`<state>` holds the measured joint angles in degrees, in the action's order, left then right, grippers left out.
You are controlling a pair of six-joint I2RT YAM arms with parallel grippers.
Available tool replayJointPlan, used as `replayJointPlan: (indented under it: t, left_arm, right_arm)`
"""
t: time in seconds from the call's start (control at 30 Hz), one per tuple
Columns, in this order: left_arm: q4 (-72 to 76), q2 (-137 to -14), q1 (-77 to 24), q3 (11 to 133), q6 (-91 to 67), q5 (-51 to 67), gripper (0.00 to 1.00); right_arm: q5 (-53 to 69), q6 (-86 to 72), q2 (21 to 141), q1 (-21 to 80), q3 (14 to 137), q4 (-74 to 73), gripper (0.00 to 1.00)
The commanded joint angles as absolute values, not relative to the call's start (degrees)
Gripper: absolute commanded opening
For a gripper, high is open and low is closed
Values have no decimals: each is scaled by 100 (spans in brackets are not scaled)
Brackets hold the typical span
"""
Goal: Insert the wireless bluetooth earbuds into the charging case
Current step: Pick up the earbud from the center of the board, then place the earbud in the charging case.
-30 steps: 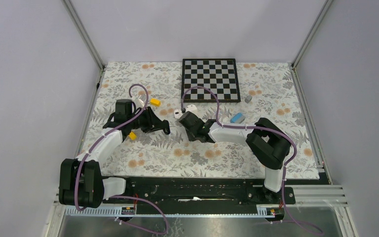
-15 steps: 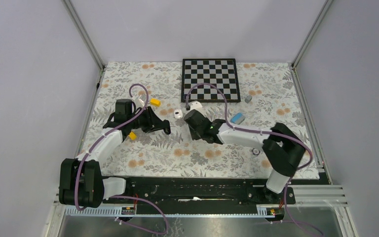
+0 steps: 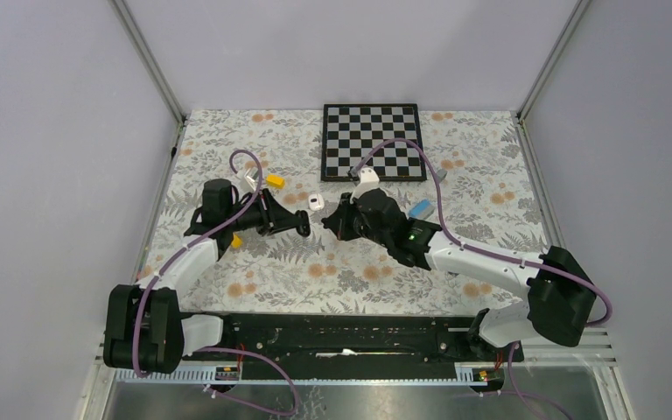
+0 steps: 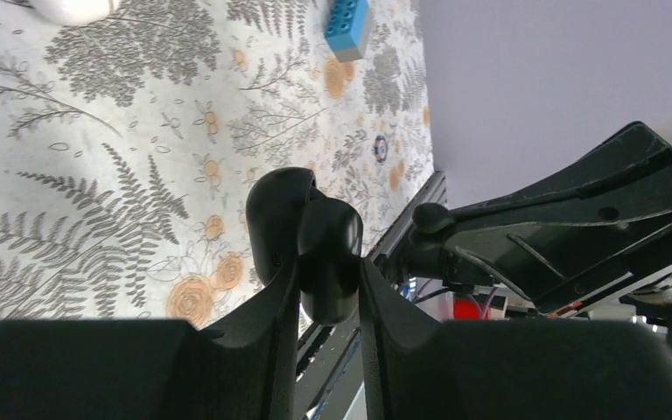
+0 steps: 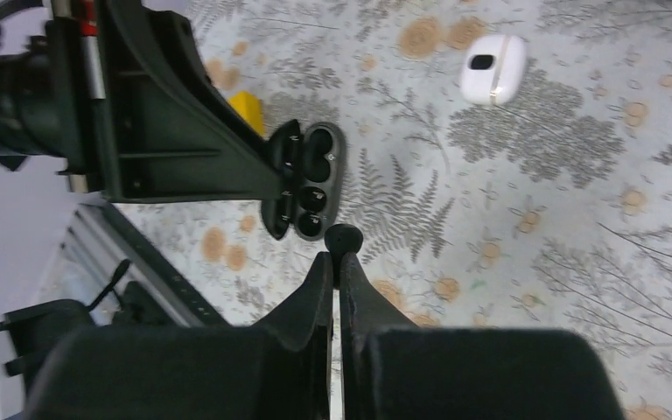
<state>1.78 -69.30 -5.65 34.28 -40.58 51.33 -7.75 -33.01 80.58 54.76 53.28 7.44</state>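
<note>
The black earbud (image 5: pixel 343 237) sits pinched at the tips of the right fingers (image 5: pixel 332 273), which are closed tight on it, just short of the open charging case (image 5: pixel 308 180). The left fingers (image 4: pixel 282 302), narrowly parted, clamp that case above the surface (image 3: pixel 341 271), with its wells facing the bud. The bud should probably be lined up with a free well, eased in slowly, and released only once seated. Both arms reach forward, wrists turned toward each other.

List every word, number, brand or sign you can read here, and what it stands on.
None can be read.
The chessboard, the black charging case, the black earbud, the white case and the blue block show no lettering.
A small red part is too blurred to tell.
</note>
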Motion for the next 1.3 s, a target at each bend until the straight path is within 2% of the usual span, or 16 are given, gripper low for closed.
replayJointPlan:
  t: [0.0,0.37,1.27]
  left_arm:
    - [1364,-6738,-545,3258,-4569,5636,0]
    - [1558,-6515,-545,3177,-4724,5694,0]
    - [1582,-6344,-541,3118,-4764,5732,0]
  right_arm:
    - [-313,-3668,7991,5495,5383,1452,0]
    - [-19,-4118,8443,5506,5541,1615,0]
    - [-213,-4164,8891,5502,5714,1810,0]
